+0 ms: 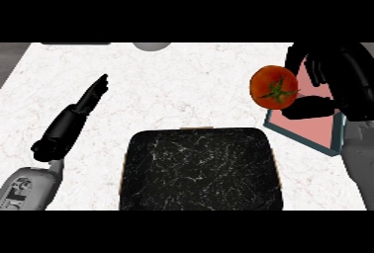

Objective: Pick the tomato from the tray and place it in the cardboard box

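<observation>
A red tomato [274, 87] with a green stem hangs over the left edge of the pink, teal-rimmed cardboard box at the right of the counter. My right hand [332, 81] is shut on it: fingers curl over it from behind and the thumb presses from below. The tray, with a dark marbled inside and a thin tan rim, stands at the near middle, down and left of the tomato. My left hand [82, 108] lies open at the left, fingers straight and pointing away, well apart from the tray.
A grey round object [151, 45] shows at the counter's far edge. White marble counter [190, 84] stretches between the hands. The counter's left edge [13, 74] runs just beyond the left arm.
</observation>
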`<move>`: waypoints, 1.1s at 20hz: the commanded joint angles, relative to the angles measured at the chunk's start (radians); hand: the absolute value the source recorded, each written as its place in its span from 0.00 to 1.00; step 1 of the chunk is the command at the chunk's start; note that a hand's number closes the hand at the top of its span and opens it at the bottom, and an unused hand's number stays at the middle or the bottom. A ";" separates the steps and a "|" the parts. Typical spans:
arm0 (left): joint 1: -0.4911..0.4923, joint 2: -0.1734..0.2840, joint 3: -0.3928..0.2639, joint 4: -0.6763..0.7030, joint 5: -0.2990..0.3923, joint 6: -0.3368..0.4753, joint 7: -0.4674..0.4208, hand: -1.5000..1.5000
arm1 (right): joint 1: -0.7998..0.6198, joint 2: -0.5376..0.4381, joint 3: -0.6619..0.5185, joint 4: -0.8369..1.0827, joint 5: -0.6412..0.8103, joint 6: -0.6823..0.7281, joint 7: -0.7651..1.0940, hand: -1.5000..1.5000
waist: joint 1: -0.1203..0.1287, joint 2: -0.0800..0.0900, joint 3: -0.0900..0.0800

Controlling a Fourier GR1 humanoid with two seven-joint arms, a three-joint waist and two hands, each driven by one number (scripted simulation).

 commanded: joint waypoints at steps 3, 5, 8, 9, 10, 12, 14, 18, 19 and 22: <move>-0.010 0.011 0.033 -0.008 0.021 -0.043 -0.001 0.50 | -0.058 -0.126 -0.085 0.292 0.031 0.034 -0.190 1.00 | 0.014 0.003 0.000; -0.017 -0.012 0.007 -0.030 -0.011 -0.020 0.042 0.50 | -0.083 -0.155 -0.084 0.342 0.020 0.105 -0.196 1.00 | 0.011 0.001 0.000; 0.001 -0.033 -0.009 -0.005 -0.042 0.003 -0.007 0.50 | -0.105 -0.205 -0.077 0.482 -0.011 0.223 -0.232 1.00 | 0.020 0.006 0.000; -0.019 -0.046 -0.018 -0.023 -0.037 0.004 0.045 0.50 | -0.124 -0.207 -0.082 0.528 -0.014 0.244 -0.240 1.00 | 0.019 0.005 0.000; -0.010 -0.019 0.005 -0.035 -0.029 -0.010 0.031 0.50 | -0.122 -0.243 -0.095 0.573 -0.028 0.278 -0.290 1.00 | 0.022 0.005 0.000; -0.002 -0.021 0.007 -0.049 -0.015 -0.031 0.045 0.50 | -0.145 -0.261 -0.090 0.668 -0.007 0.283 -0.373 1.00 | 0.024 0.005 0.001; 0.011 -0.035 0.007 -0.036 -0.039 -0.013 -0.002 0.50 | -0.163 -0.281 -0.065 0.730 0.021 0.314 -0.427 1.00 | 0.021 0.005 0.000; -0.031 -0.031 0.030 -0.007 -0.035 -0.033 0.021 0.50 | -0.169 -0.274 -0.022 0.833 0.082 0.348 -0.444 1.00 | 0.012 0.003 0.000; 0.001 -0.023 0.032 -0.029 -0.026 -0.048 0.022 0.50 | -0.226 -0.277 -0.022 0.913 0.084 0.366 -0.505 0.00 | 0.024 0.005 0.000; 0.053 -0.048 0.001 -0.129 -0.050 -0.017 0.073 0.50 | -0.178 -0.301 -0.005 0.935 0.082 0.378 -0.679 0.00 | 0.023 0.001 0.001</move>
